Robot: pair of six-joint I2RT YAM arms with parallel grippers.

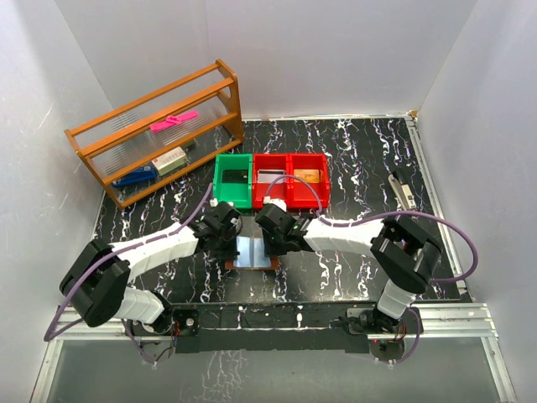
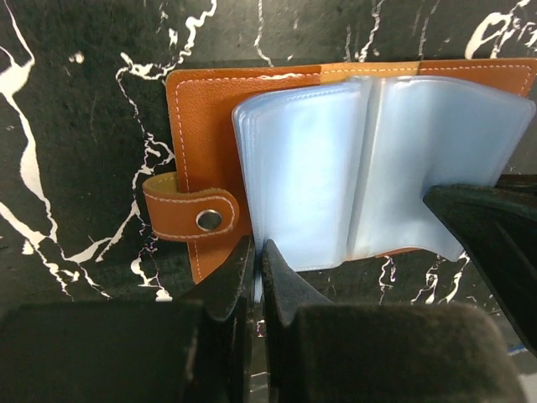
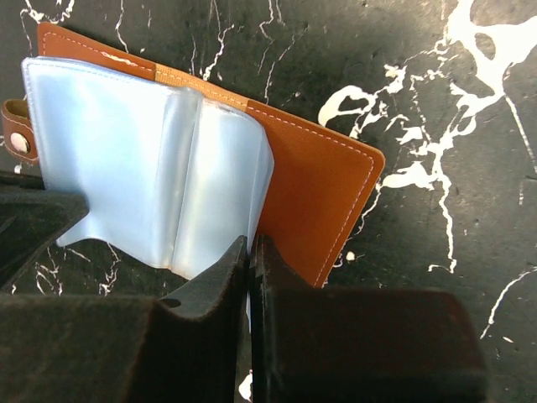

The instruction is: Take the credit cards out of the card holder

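Note:
The brown leather card holder (image 1: 254, 252) lies open on the black marble table between both arms, its pale blue plastic sleeves (image 2: 310, 168) fanned upward. My left gripper (image 2: 258, 252) is shut on the near edge of the left sleeves, beside the snap strap (image 2: 189, 217). My right gripper (image 3: 250, 248) is shut on the near edge of the right sleeves (image 3: 210, 185), next to the brown cover (image 3: 323, 193). A silver-grey credit card (image 1: 270, 176) and a gold-orange one (image 1: 306, 175) lie in the red bins. No card shows inside the sleeves.
A green bin (image 1: 233, 195) and two red bins (image 1: 289, 198) stand just behind the card holder. A wooden rack (image 1: 155, 134) with a pink item and small boxes sits at the back left. A small metal tool (image 1: 403, 191) lies at the right.

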